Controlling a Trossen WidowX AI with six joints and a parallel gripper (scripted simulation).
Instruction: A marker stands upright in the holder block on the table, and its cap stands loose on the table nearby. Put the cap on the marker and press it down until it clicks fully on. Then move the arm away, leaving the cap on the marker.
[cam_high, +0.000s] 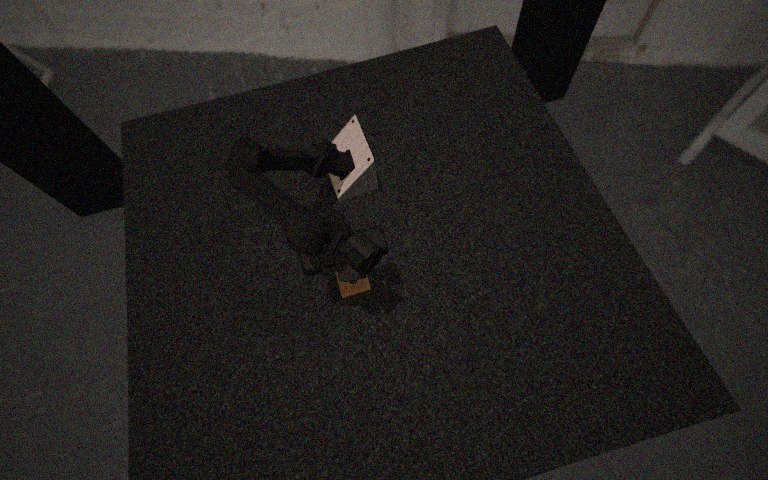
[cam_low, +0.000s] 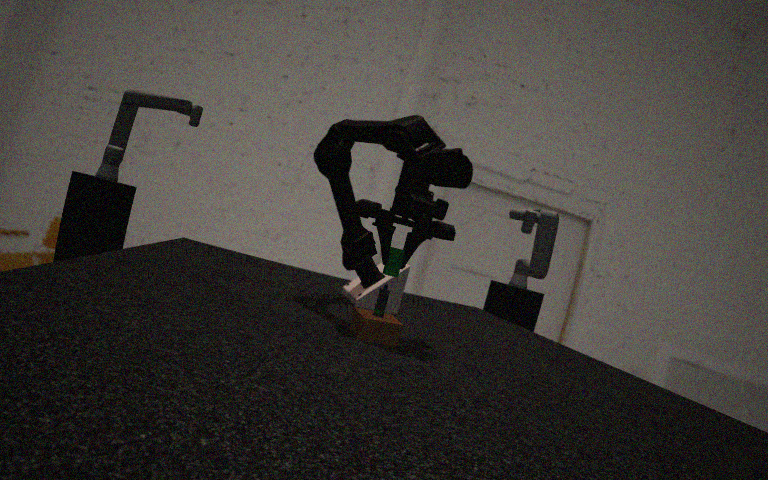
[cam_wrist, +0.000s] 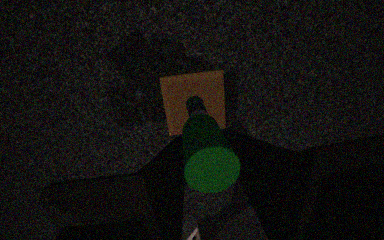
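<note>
My black parallel-jaw gripper (cam_low: 396, 261) is clamped on the short green cylindrical cap (cam_wrist: 212, 169), carried off the dark speckled table (cam_low: 226, 367) and hanging directly above the square tan holder block (cam_wrist: 194, 100). The dark upright marker (cam_wrist: 195, 105) stands in that block — its tip shows just past the cap's far end in the wrist view. Whether cap and marker touch I cannot tell — the exterior view suggests a narrow gap, dimly lit.
</note>
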